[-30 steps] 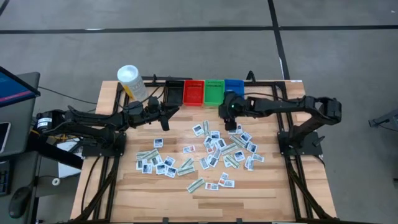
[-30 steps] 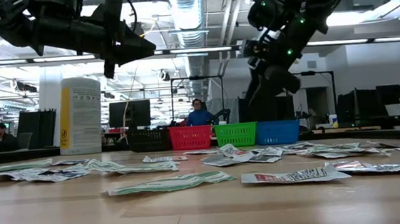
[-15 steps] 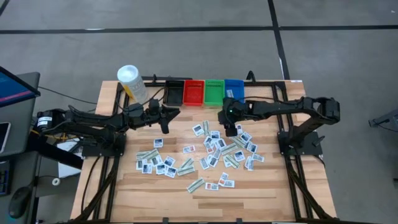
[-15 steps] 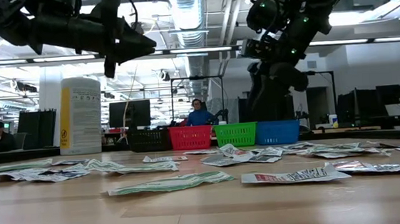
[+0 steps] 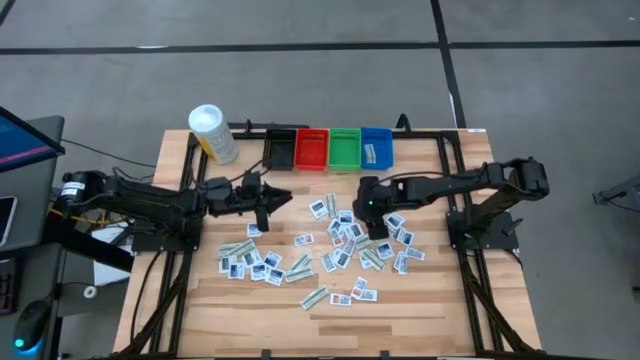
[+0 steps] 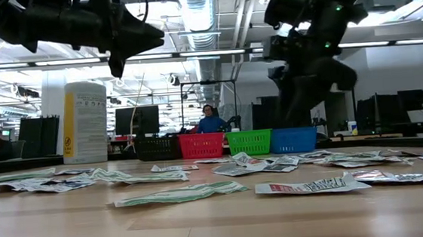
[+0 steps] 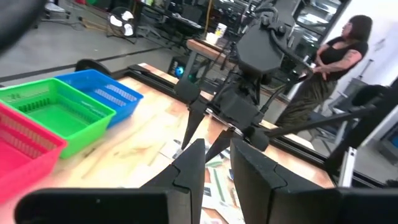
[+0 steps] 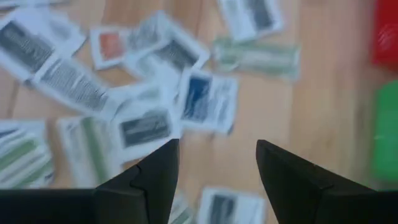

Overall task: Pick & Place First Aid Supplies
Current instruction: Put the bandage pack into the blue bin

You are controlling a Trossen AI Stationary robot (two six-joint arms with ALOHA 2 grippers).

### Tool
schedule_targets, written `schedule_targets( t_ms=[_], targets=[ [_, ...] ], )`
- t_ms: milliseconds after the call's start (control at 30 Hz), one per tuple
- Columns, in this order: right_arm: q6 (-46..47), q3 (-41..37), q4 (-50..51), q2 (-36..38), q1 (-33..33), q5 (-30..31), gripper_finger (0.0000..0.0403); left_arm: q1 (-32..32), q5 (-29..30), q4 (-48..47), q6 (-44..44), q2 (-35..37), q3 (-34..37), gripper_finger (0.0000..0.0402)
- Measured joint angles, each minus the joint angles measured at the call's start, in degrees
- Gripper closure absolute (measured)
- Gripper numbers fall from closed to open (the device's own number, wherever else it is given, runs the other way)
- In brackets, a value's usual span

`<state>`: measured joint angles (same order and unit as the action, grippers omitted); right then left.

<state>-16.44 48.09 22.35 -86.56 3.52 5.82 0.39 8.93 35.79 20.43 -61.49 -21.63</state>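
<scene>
- Small flat white first aid packets (image 5: 340,245) lie scattered across the wooden table, on the near side of the green plastic bin (image 5: 344,148).
- Right gripper (image 5: 378,228) hangs over that scatter, fingers spread wide, holding nothing.
- Left gripper (image 5: 268,203) hovers left of the bin, fingers partly parted, empty.

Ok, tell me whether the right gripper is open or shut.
Open. The right gripper points down over the scattered packets, its two dark fingers standing wide apart with a white packet on the table showing between them and nothing held.

White packets (image 5: 318,208) with blue print, red bin (image 5: 311,148).
</scene>
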Motion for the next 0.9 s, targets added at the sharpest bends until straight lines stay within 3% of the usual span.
schedule_targets(
  t_ms=[267,500,900],
  targets=[
    [13.05,0.01,13.29,0.0,-4.32,0.0,0.0196,-1.91,0.03,-0.22,0.0,-0.02,0.0,0.0325],
    [24.99,0.03,16.81,0.0,-7.45,0.0,0.0196,-3.12,0.0,-0.24,-0.02,-0.02,0.0,0.0325],
    [27.22,-3.61,13.77,0.02,-8.67,0.43,0.0196,-3.12,0.02,-0.24,-0.02,-0.02,0.0,0.0325]
  ],
)
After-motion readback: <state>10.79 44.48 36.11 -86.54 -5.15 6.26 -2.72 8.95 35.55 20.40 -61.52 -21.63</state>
